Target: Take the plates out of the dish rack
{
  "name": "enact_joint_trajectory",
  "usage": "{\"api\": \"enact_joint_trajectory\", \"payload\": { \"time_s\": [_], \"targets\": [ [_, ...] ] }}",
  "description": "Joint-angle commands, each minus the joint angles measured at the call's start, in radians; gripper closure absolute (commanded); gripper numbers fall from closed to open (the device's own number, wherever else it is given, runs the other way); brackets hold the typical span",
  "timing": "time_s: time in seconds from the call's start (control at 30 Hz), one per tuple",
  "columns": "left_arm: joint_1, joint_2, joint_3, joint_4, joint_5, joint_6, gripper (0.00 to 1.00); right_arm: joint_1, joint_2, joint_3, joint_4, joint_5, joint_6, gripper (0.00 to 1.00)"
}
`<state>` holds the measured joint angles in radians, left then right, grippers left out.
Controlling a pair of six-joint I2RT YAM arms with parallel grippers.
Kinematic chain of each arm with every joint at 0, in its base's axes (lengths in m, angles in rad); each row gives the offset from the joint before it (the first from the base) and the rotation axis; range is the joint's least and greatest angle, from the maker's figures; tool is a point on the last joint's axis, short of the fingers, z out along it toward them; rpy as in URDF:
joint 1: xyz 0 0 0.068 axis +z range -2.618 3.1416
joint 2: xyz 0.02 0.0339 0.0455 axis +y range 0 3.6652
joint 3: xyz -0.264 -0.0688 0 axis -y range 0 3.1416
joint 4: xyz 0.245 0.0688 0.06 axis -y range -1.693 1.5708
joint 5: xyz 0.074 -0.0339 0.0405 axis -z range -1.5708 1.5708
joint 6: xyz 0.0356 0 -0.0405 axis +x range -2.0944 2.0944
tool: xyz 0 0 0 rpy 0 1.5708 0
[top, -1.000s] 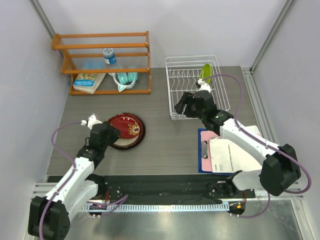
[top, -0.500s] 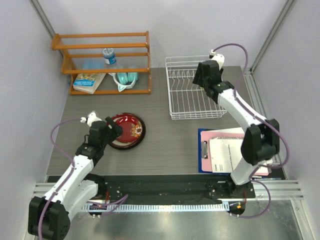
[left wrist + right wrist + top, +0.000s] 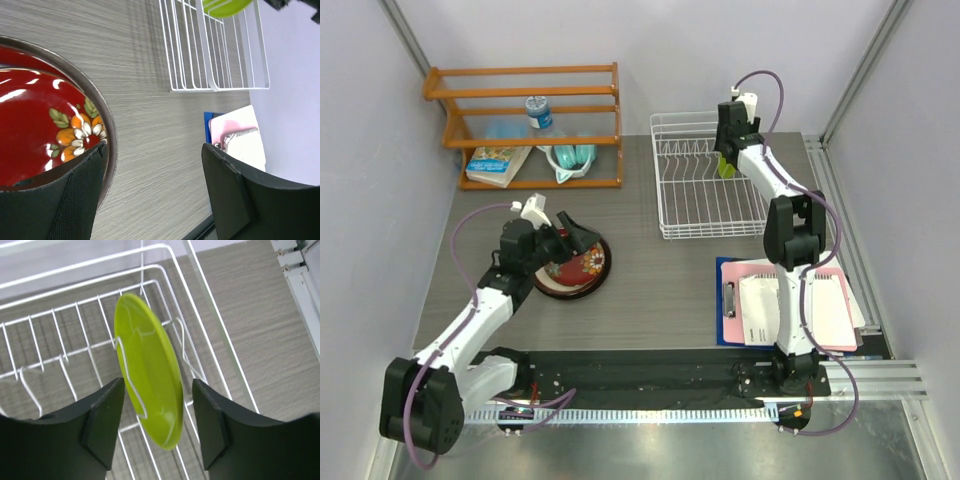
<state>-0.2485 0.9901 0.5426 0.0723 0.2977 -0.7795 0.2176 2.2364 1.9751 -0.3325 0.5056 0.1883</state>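
The lime green plate point(image 3: 150, 375) stands on edge between the tines at the far right of the white wire dish rack point(image 3: 665, 180). My right gripper point(image 3: 159, 427) is open, one finger on each side of the plate, apart from it; in the top view it point(image 3: 725, 150) is above the rack's far right corner. The dark red plate point(image 3: 582, 265) with a flower pattern lies flat on a larger dark-rimmed plate on the table. My left gripper point(image 3: 578, 238) is open and empty over that plate's right edge point(image 3: 60, 135). The grey-rimmed plate is under the red plate.
An orange wooden shelf point(image 3: 525, 125) at the back left holds a bottle, a book and teal headphones. A blue clipboard with papers point(image 3: 780, 305) lies at the front right. The rack point(image 3: 210, 60) and green plate point(image 3: 225, 6) also show in the left wrist view.
My right arm swung from the rack's front edge to its far right corner, over the green plate. My left gripper moved right across the red plate.
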Motion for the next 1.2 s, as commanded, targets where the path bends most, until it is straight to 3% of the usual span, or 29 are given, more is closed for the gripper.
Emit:
{"api": "enact_joint_trajectory", "payload": {
  "time_s": [0.0, 0.03, 0.07, 0.13, 0.17, 0.37, 0.53, 0.63, 0.77, 0.93, 1.17],
  "targets": [
    [0.002, 0.054, 0.005, 0.147, 0.113, 0.005, 0.24, -0.012, 0.043, 0.128, -0.022, 0.021, -0.069, 0.43],
    [0.002, 0.067, 0.007, 0.153, 0.116, 0.003, 0.24, -0.015, 0.052, 0.134, -0.022, 0.014, -0.067, 0.48],
    [0.002, 0.093, 0.008, 0.156, 0.121, 0.002, 0.24, -0.017, 0.063, 0.137, -0.028, 0.008, -0.067, 0.69],
    [0.002, 0.114, 0.013, 0.168, 0.136, -0.004, 0.25, -0.018, 0.068, 0.133, -0.039, 0.005, -0.059, 0.83],
    [0.002, 0.125, 0.014, 0.175, 0.139, -0.007, 0.25, -0.020, 0.069, 0.131, -0.042, 0.001, -0.058, 0.98],
    [0.002, 0.156, 0.010, 0.202, 0.152, -0.026, 0.26, -0.020, 0.045, 0.114, -0.050, 0.014, -0.061, 0.99],
    [0.002, 0.156, 0.011, 0.205, 0.159, -0.037, 0.26, 0.005, -0.007, 0.100, -0.005, 0.171, -0.163, 0.99],
    [0.000, 0.151, 0.017, 0.189, 0.156, -0.033, 0.26, 0.032, -0.061, 0.041, 0.093, 0.308, -0.260, 0.99],
    [0.000, 0.151, 0.020, 0.175, 0.161, -0.032, 0.26, 0.057, -0.148, -0.039, 0.203, 0.373, -0.311, 0.99],
    [0.002, 0.148, 0.026, 0.164, 0.150, -0.030, 0.25, 0.080, -0.286, -0.117, 0.237, 0.355, -0.313, 0.99],
    [0.000, 0.125, 0.030, 0.150, 0.143, -0.037, 0.24, 0.132, -0.501, -0.209, 0.046, 0.265, -0.146, 0.99]
  ]
}}
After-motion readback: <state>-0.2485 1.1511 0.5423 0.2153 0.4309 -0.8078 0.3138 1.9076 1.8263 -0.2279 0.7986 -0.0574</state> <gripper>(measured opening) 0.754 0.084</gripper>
